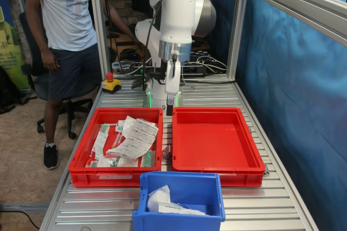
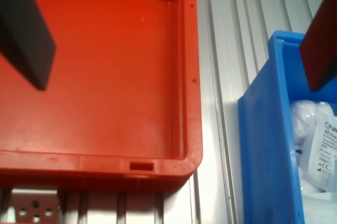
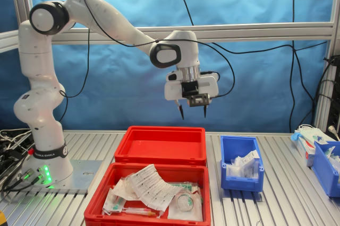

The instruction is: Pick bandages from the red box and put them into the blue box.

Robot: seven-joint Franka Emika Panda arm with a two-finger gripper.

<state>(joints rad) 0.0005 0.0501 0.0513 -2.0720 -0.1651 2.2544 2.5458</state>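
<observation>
1. one arm holds its tool (image 3: 193, 112) in the air above the red box's right side in the second exterior view; its two fingers (image 3: 181, 111) stand well apart with nothing between them.
2. in the wrist view the fingers (image 2: 25, 29) sit at either edge, with the bare floor of the red box (image 2: 105, 77) and a strip of ribbed tabletop (image 2: 221, 50) below them.
3. the red box (image 1: 214, 141) has only its plain red floor showing in the first exterior view.
4. the bandages (image 1: 165, 204) lie inside the blue box (image 1: 181, 217), white packets with faint dark print; the wrist view shows them (image 2: 318, 145) against the bin's blue wall (image 2: 263, 145).
5. a second red tray (image 1: 76, 168) lies just beside the red box, on the first exterior view's left, heaped with long white packets (image 1: 133, 139).
6. the blue box stands near both trays in the first exterior view, and on the second exterior view's right of the red box.
7. a person (image 1: 65, 30) stands beyond the tabletop at the first exterior view's left.
8. another blue bin (image 3: 325, 165) and a white box (image 3: 308, 141) rest at the second exterior view's far right.
</observation>
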